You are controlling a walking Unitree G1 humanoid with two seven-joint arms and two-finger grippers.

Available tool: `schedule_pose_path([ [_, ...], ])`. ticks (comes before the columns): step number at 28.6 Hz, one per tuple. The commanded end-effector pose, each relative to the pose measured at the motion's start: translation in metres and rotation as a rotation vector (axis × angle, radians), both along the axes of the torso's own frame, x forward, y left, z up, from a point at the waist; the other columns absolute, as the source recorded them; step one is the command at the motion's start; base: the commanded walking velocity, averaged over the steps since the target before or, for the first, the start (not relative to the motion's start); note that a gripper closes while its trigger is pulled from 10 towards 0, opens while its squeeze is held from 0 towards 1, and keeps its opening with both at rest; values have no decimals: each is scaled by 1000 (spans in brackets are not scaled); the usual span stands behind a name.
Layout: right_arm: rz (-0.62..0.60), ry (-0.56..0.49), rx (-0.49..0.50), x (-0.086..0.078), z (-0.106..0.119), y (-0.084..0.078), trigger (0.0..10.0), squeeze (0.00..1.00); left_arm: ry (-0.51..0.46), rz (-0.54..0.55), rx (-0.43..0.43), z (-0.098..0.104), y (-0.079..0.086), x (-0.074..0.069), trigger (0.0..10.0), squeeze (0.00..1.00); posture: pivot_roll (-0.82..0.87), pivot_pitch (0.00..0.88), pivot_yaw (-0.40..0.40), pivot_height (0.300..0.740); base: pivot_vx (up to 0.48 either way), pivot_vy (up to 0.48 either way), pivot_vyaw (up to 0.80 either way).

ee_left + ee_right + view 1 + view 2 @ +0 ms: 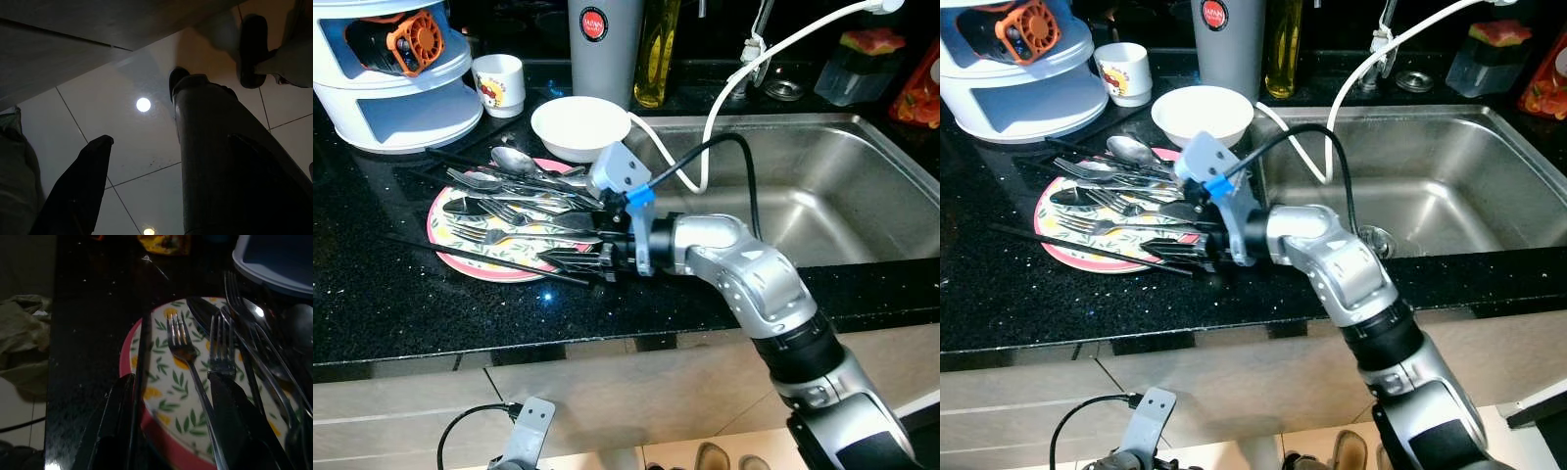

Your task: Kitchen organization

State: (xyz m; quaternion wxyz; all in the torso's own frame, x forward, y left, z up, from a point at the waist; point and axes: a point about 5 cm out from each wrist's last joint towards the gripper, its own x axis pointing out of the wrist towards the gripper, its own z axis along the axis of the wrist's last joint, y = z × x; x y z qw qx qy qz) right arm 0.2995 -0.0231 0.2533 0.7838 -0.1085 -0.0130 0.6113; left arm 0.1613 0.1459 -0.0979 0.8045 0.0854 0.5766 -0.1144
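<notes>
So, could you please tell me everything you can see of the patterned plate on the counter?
The plate is round with a pink-red rim and a pale face printed with green leaves and yellow-orange spots. It lies flat on the black speckled counter, left of the sink and in front of the white bowl. Forks, spoons and black chopsticks are piled across it. The right gripper sits low at its near edge, jaws open and straddling the rim.

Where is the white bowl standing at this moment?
The white bowl stands on the black countertop left of the sink, just behind the patterned plate of cutlery and in front of the grey tumbler.
</notes>
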Motion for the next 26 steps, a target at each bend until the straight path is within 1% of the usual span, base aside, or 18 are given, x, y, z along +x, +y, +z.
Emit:
schedule_pose_path([
  [1,-41,1,-22,4,0,3,10000,0,117,7,3,-10,1,-27,10000,0,35,68,-62,740,0,0,0],
  [2,-92,6,-27,10,-1,3,10000,0,117,6,3,-10,1,-27,10000,0,36,67,-63,740,0,0,0],
  [3,-92,6,-27,10,-1,3,10000,0,117,6,3,-10,1,-27,10000,0,36,67,-63,740,0,0,0],
  [4,-127,10,-31,14,-2,3,10000,0,117,5,3,-10,1,-27,10000,0,36,67,-63,740,0,0,0],
  [5,-186,7,-54,22,-4,2,10000,0,116,5,3,-10,0,-27,10000,0,36,63,-64,740,0,0,0],
  [6,-186,7,-54,22,-4,2,10000,0,116,5,3,-10,0,-27,10000,0,36,63,-64,740,0,0,0],
  [7,-235,0,-86,28,-6,-1,10000,0,116,4,4,-10,0,-27,10000,0,36,59,-64,740,0,0,0],
  [9,-284,7,-135,34,-9,-5,10000,0,115,4,4,-10,-1,-27,10000,0,35,57,-67,740,0,0,0],
  [11,-283,20,-152,35,-9,-6,10000,0,114,5,3,-10,-1,-27,10000,0,34,59,-68,740,0,0,0],
  [14,-233,46,-165,31,-8,-5,10000,0,114,5,2,-9,-2,-26,10000,0,31,60,-72,740,0,0,0],
  [16,-222,48,-169,30,-7,-5,10000,0,114,5,1,-9,-2,-26,10000,0,29,61,-73,740,0,0,0],
  [19,-222,49,-172,31,-6,-6,10000,0,114,6,-1,-9,-2,-26,10000,0,29,62,-76,740,0,0,0],
  [22,-240,43,-183,35,-5,-6,10000,0,114,8,-3,-9,-3,-26,10000,0,29,62,-77,740,0,0,0],
  [24,-254,36,-150,38,1,-6,10000,0,113,9,-4,-9,-3,-26,10000,0,28,63,-78,740,0,0,0],
  [26,-246,30,-83,39,10,-4,10000,0,113,9,-4,-9,-3,-26,10000,0,28,63,-78,740,0,0,0],
])
